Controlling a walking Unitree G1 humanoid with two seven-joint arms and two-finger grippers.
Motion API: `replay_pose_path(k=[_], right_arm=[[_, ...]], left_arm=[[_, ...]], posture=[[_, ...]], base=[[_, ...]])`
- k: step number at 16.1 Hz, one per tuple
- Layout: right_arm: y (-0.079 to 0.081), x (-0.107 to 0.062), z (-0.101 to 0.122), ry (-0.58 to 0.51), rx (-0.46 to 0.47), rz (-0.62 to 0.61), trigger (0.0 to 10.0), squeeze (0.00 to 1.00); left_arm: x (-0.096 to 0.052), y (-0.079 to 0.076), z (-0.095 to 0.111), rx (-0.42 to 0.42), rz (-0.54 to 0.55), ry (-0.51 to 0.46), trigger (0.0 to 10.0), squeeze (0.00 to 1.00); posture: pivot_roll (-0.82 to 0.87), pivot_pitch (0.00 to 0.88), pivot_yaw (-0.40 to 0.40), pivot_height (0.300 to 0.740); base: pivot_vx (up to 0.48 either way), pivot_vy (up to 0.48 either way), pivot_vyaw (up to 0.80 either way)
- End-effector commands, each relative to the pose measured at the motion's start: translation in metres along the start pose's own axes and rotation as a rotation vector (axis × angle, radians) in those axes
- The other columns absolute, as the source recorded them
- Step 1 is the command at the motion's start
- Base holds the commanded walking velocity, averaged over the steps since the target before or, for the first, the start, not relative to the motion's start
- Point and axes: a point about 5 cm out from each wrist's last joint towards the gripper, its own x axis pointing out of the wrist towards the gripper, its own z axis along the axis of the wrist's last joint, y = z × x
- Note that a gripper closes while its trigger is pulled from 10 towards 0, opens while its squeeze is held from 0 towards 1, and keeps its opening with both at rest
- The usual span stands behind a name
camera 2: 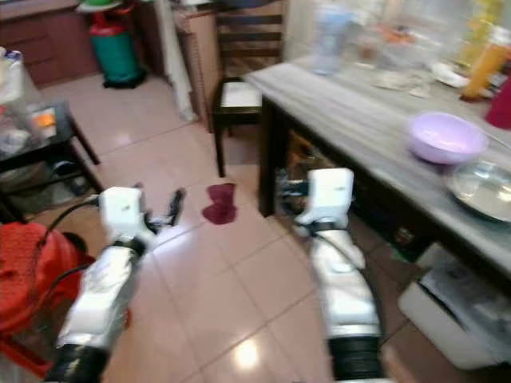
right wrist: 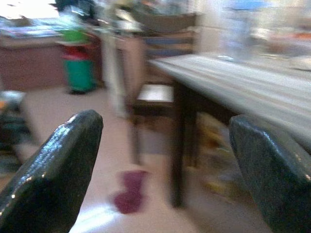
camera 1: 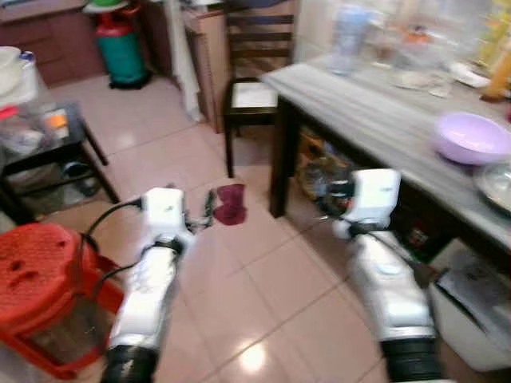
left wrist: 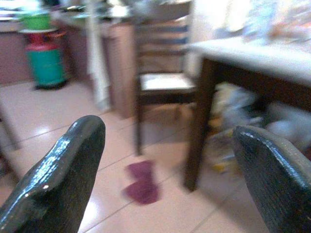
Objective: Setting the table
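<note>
Still early, I judge: both my left hand (left wrist: pixel 165 179) and right hand (right wrist: pixel 165 179) gape wide and empty, short of the table (camera 1: pixel 375 120) with its lilac bowl (camera 1: pixel 471 137) near the front edge.

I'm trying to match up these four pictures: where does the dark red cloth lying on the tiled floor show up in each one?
Left eye view: dark red cloth on the floor beside the table leg.
Right eye view: lower centre-left.
Left wrist view: low, between the open black fingers.
Right wrist view: low, between the open fingers.
Shared landmark: dark wooden chair behind it.
</note>
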Motion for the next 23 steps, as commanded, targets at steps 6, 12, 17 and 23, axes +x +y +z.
replay_pose_path(k=[6,12,17,23], right_arm=[[-0.0120,-0.0026,0.0023,0.005,-0.024,-0.028,10.0,0.00],[-0.0108,-0.0003,0.0014,0.012,-0.020,-0.016,10.0,0.00],[-0.0092,-0.0002,0.0001,0.017,-0.015,-0.013,10.0,0.00],[-0.0095,0.0004,-0.0007,0.020,-0.018,-0.014,10.0,0.00]], left_arm=[[0.0029,-0.0111,0.0053,-0.004,-0.037,-0.028,10.0,0.00],[0.0001,-0.0143,0.0034,0.002,-0.042,-0.012,10.0,0.00],[0.0013,-0.0153,0.0036,0.021,-0.074,-0.008,10.0,0.00],[0.0020,-0.0158,0.0054,0.011,-0.106,-0.013,10.0,0.00]], posture=[[-0.15,0.087,0.022,0.740],[-0.14,0.085,0.020,0.740],[-0.14,0.081,0.029,0.740],[-0.14,0.075,0.030,0.740]], base=[[0.000,0.240,-0.69],[0.000,0.000,-0.67],[0.000,0.000,-0.68],[0.000,0.000,-0.80]])
